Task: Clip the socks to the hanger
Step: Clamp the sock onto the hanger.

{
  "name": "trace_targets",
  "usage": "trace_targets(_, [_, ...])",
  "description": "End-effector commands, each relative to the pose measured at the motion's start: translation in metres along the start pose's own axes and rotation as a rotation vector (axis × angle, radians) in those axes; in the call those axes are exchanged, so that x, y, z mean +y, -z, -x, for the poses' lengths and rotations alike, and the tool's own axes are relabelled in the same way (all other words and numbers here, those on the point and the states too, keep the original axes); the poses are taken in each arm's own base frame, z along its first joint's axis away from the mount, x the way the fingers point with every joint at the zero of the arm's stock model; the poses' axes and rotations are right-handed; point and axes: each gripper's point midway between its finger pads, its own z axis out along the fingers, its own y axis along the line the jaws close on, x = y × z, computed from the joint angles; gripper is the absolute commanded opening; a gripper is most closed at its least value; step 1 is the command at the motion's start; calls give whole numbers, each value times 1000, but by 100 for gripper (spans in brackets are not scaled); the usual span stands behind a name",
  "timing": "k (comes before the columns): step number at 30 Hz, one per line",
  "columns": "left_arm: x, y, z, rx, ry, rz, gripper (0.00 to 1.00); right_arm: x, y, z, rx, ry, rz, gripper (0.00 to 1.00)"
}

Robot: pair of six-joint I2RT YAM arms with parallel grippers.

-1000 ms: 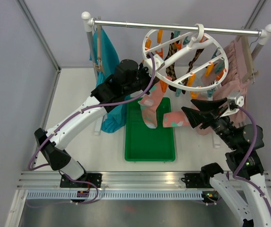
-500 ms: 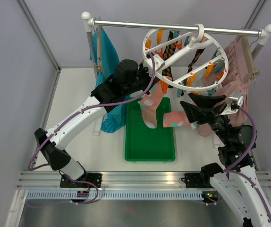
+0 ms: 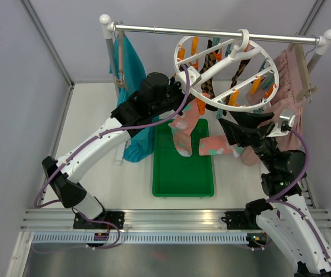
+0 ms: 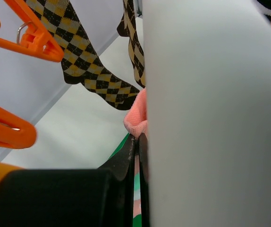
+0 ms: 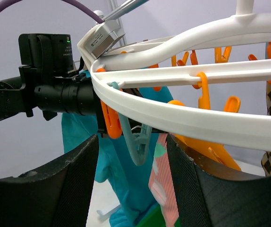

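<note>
Right jaws have crept up and left, closer under the hanger (image 5: 182, 119) rim; left arm unmoved. Pink sock (image 3: 184, 131), soft knit with mint and white patches, hangs over the green tray (image 3: 183, 176), its cuff pinched tight in the left jaws beside the rim. Right jaws are spread wide, with a teal clip (image 5: 136, 142) between them. The ring is smooth white plastic; argyle socks (image 4: 86, 61) hang from it. Label (image 5: 61, 46) print is too small to read.

The white table (image 3: 87, 109) sits inside plain pale grey walls (image 3: 10, 98), with a thin metal pole (image 3: 48, 43) in each back corner. A shiny silver bar (image 3: 154, 29) on white posts (image 3: 109, 46) runs high above the middle of the table, and a ribbed metal strip (image 3: 171, 218) lies along its near edge.
</note>
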Motion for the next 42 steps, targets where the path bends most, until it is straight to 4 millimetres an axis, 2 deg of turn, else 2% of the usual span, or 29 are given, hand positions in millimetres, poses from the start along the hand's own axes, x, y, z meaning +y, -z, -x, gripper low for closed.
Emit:
trace_targets(1, [6, 3, 26, -65, -42, 22, 2, 6, -6, 12, -64, 6, 44, 66])
trace_targets(12, [5, 3, 25, -62, -40, 18, 2, 6, -14, 14, -94, 5, 55, 66])
trace_targets(19, [5, 4, 26, -64, -40, 19, 2, 7, -22, 6, -85, -2, 61, 66])
trace_targets(42, [4, 5, 26, -65, -41, 17, 2, 10, -33, 10, -131, -30, 77, 64])
